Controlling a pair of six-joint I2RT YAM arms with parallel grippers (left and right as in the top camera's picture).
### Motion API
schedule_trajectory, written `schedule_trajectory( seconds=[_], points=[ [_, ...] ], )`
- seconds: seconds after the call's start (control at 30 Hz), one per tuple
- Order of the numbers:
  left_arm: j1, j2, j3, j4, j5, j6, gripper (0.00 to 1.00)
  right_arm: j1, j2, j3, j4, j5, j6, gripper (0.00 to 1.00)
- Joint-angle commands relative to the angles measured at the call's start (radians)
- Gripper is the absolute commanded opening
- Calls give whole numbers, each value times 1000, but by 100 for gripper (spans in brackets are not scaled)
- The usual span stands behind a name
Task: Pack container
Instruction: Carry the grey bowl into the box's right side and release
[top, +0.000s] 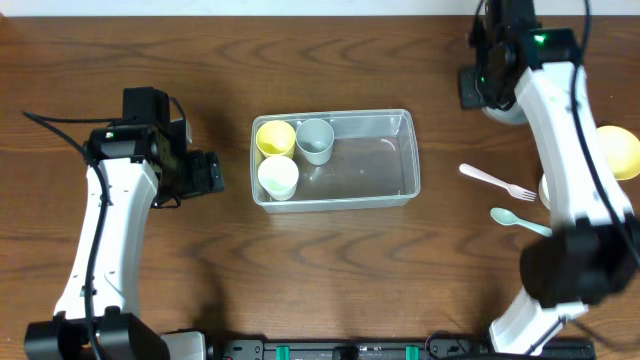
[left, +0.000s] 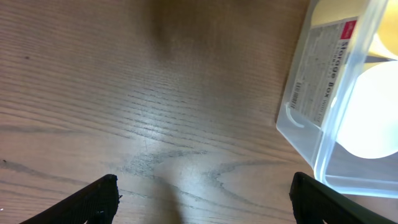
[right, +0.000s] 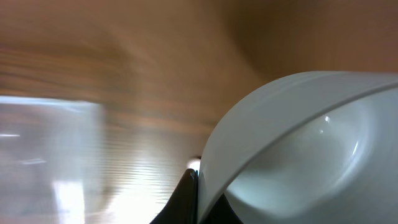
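Left wrist view: only here you see the container's (left: 329, 158) label (left: 323, 74).
Container axis: left-right in overhead.
Left hand (left: 205, 198): spread wide.
Right hand (top: 487, 88): at bowl (right: 298, 143), grip unclear.

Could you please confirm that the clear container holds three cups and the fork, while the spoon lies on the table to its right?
Not quite: the container holds only the three cups. The fork lies on the table to its right, next to the spoon, as the overhead view shows.
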Motion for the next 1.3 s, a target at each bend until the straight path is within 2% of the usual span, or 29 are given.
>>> schedule_trajectory(
  seconds=[0.0,0.27,0.4,0.73,1.13,1.2,1.27],
  points=[
    [3,-32,-1,-2,-1,2,88,130,-116,26,-13,-63,-56,1],
    [3,-39,-1,-3,-1,2,88,438,-90,-1,-23,-51,-58,1],
    [3,-39,-1,-4,-1,2,88,506,-18,-40,0,-42,4,1],
    [3,-39,-1,-7,-1,2,88,498,184,-54,-3,-35,55,1],
    [3,-39,-1,-6,-1,2,88,432,296,-54,13,-22,54,2],
    [3,-39,-1,-7,-1,2,88,423,296,-54,19,-21,53,8],
    [3,-39,-1,-7,-1,2,88,418,296,-54,22,-22,54,25]
  ],
)
